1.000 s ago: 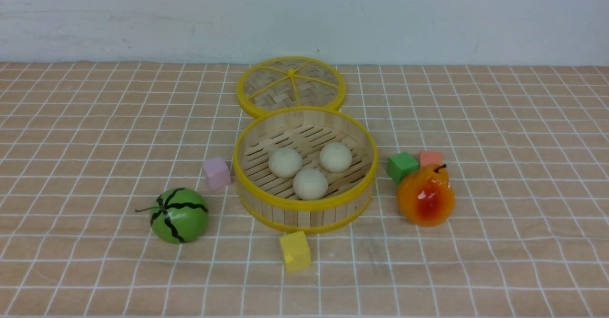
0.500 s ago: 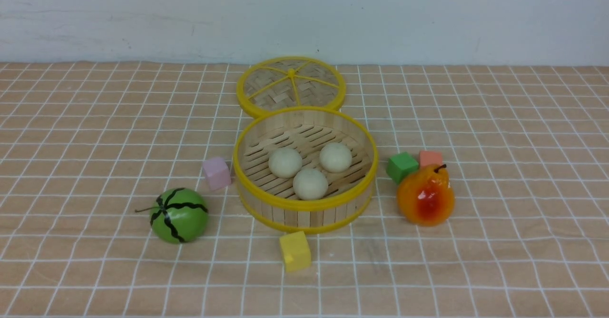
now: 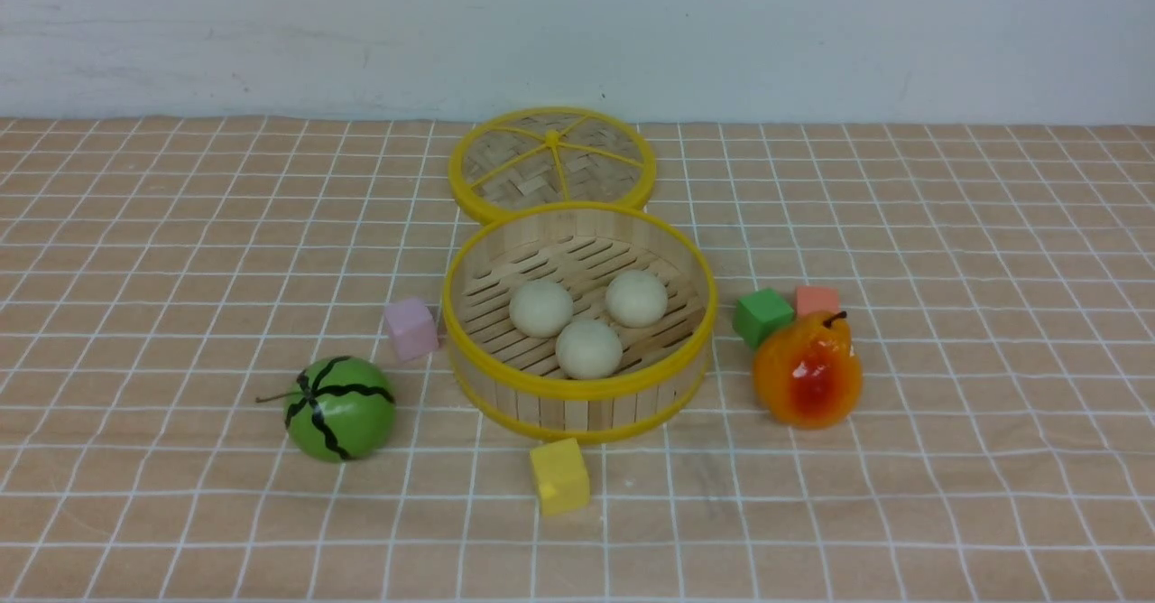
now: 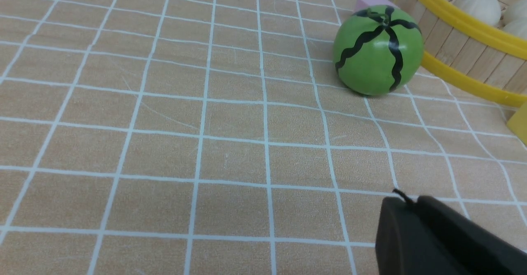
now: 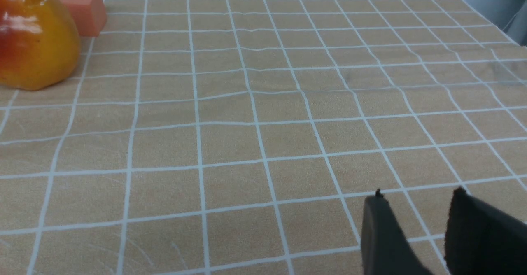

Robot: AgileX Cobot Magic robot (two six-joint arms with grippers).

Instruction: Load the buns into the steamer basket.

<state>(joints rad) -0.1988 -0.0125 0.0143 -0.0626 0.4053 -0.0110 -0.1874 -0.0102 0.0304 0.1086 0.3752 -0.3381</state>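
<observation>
Front view: nothing is changed from a second ago.
All three buns are sat in the steamer basket; left gripper is pinched together and empty, right gripper is parted slightly, nothing held.

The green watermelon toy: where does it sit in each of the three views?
Front view: watermelon toy, lower left, on the robot's left of the steamer basket.
Left wrist view: upper right, beside the basket wall.
Right wrist view: not in it.
Shared landmark: the basket's yellow rim.
</observation>
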